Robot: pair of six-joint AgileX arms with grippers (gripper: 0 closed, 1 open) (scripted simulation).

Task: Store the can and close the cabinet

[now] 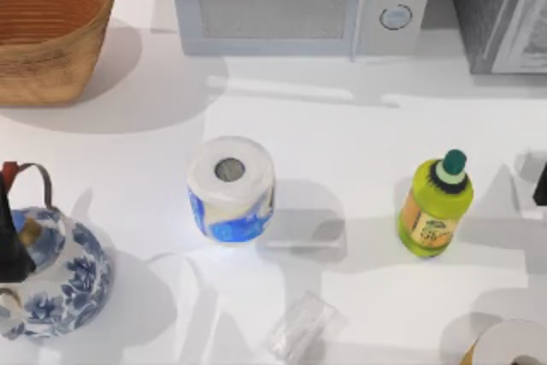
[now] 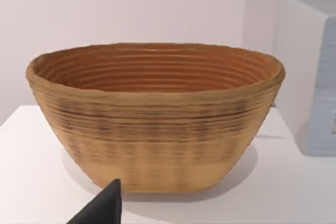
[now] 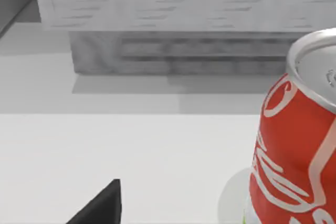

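Observation:
The can (image 3: 296,140) is red with white lettering and a silver top, and it stands upright on the white table close to my right gripper (image 1: 540,184), at the table's right edge. The cabinet (image 1: 504,14), grey-white wood grain, stands at the back right; in the right wrist view the cabinet (image 3: 184,3) rises beyond the can, with a darker recess low on its front. My left gripper (image 1: 10,245) is parked at the left edge, over the teapot.
A woven basket (image 1: 47,32) sits back left and a microwave (image 1: 299,2) back centre. A paper roll (image 1: 231,190) stands mid-table, a green bottle (image 1: 436,207) to its right. A blue-patterned teapot (image 1: 60,279), a clear cup (image 1: 299,326) and another roll (image 1: 513,348) line the front.

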